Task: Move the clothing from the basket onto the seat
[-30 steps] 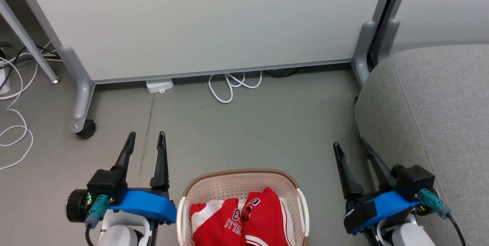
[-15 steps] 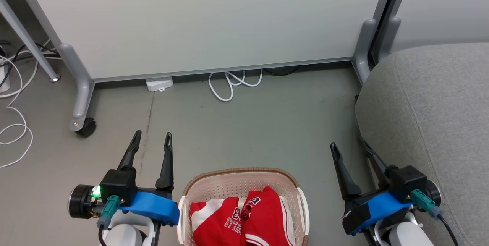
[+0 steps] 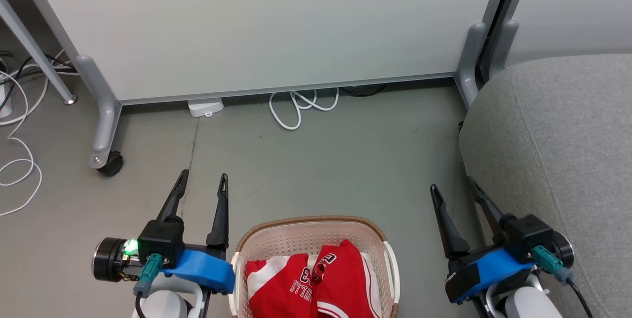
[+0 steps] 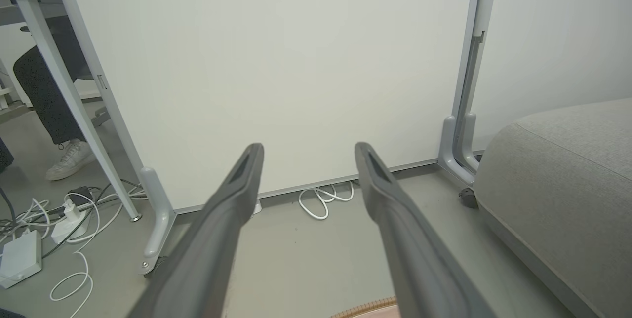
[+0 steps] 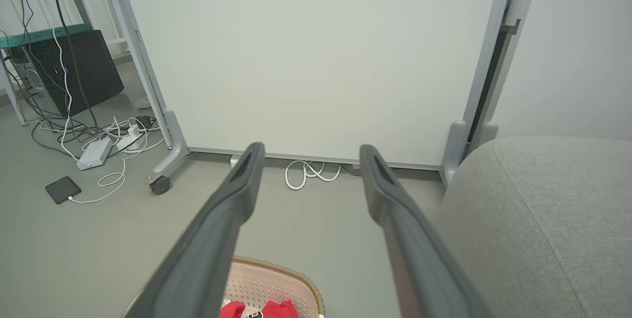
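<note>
While basket point(image 3: 311, 220) holds clothing point(image 3: 323, 283), hands point(image 3: 204, 176) point(image 3: 452, 184) spread wide

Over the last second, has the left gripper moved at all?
Yes. The left gripper has shifted to the robot's right, closing on the basket, which has stayed put between the grippers. Its jaws stand open.

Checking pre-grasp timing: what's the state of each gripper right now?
Left gripper: open, empty, left of the cream-white perforated plastic basket.
Right gripper: open, empty, beside the light-grey fabric seat.
</note>
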Robot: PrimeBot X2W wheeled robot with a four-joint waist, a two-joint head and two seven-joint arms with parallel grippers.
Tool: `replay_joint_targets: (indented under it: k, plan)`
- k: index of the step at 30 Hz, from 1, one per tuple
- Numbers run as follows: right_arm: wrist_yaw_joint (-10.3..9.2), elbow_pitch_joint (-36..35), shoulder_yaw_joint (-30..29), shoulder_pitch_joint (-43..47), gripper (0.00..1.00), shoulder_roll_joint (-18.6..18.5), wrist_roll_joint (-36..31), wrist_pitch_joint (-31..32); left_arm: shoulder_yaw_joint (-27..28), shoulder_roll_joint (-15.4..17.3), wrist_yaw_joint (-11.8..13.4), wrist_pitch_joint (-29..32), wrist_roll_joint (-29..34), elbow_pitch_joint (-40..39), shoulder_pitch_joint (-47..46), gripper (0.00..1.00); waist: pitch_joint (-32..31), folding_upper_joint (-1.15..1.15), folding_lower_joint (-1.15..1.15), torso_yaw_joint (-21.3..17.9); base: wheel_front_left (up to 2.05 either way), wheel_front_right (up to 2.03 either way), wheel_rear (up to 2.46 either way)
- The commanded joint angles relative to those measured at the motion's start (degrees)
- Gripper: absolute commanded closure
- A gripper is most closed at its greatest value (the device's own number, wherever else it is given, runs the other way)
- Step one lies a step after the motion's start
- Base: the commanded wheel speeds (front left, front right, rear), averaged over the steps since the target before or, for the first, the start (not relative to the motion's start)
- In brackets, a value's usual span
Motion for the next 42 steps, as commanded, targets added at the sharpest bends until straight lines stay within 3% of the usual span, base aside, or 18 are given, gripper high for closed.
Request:
replay_joint_targets:
  k: [1,16,27,32,42]
  plan:
    - [0.02,0.2,-0.1,-0.5,0.00,-0.3,0.1,-0.3,0.3,0.0,-0.2,-0.3,-0.2,0.1,-0.5,0.00,0.0,0.00,0.00,0.0,0.00,0.00,0.00]
    - [0.02,0.2,-0.4,-1.2,0.00,-0.3,1.4,-0.3,0.7,-0.4,-0.7,-0.3,-0.8,1.3,-1.8,0.00,0.8,0.00,0.00,0.1,0.00,0.00,0.00]
    - [0.02,-2.0,-1.4,-5.5,0.00,-0.3,0.3,-0.3,-3.2,-0.2,-2.3,-0.3,-1.5,9.5,-11.2,0.00,8.5,0.00,0.00,-3.6,0.00,0.00,0.00]
    - [0.02,-3.3,-1.6,-8.5,0.00,-0.3,0.3,-0.3,-6.3,0.8,-2.7,-0.3,-1.7,15.5,-17.1,0.00,14.3,0.00,0.00,-6.1,0.00,0.00,0.00]
    - [0.02,-5.7,-0.9,-13.5,0.00,-0.2,1.4,-0.3,-18.8,2.8,-2.7,-0.3,-8.2,29.5,-27.4,0.00,24.4,0.00,0.00,-10.3,0.00,0.00,0.00]
